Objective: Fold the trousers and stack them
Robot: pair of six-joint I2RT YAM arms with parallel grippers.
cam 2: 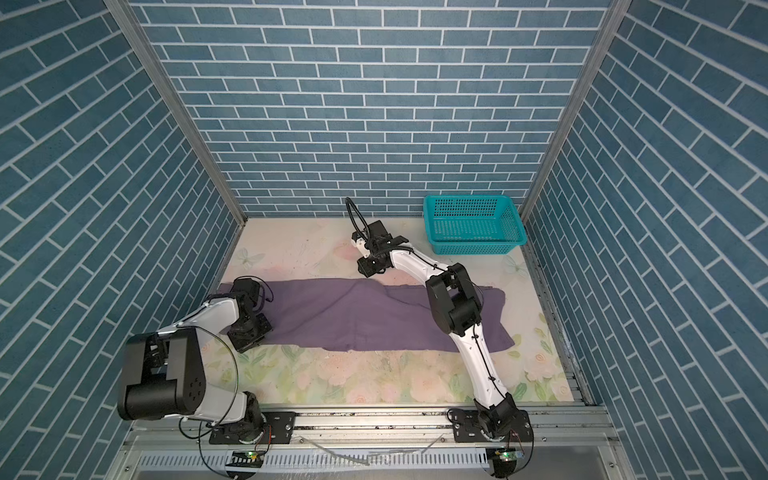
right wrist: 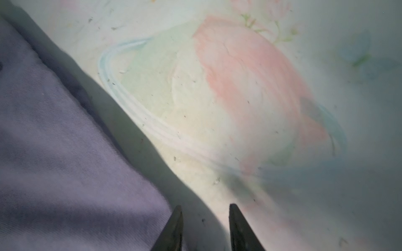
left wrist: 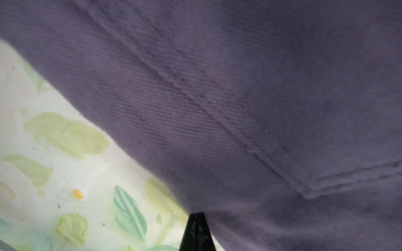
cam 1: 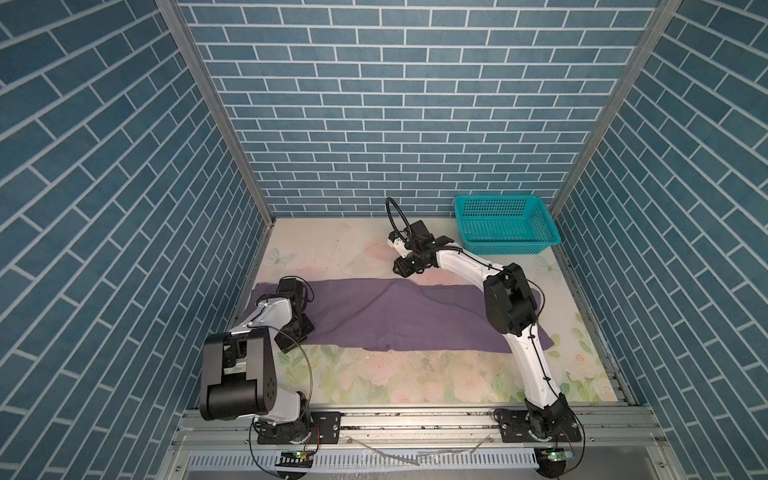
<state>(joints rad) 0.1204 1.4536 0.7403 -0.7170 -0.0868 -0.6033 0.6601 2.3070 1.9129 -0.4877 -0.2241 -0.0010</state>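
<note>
Clamped shut on near-left edge of trousers point(cam 1: 395, 316) with left gripper point(left wrist: 196, 228); spread, empty at right gripper point(right wrist: 205, 217), just off far edge. Bare table point(cam 1: 415, 382) beyond, toward basket point(cam 1: 513, 248).

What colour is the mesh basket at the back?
Teal; the basket shows best in both top views.

The trousers point(cam 1: 374, 316) are plain dusty purple with a fine diagonal weave. The basket point(cam 1: 511, 246) is teal mesh. The table cover point(cam 1: 415, 378) shows pink blossoms and green leaves on cream. The walls point(cam 1: 395, 104) carry blue brick with pale joints.
</note>
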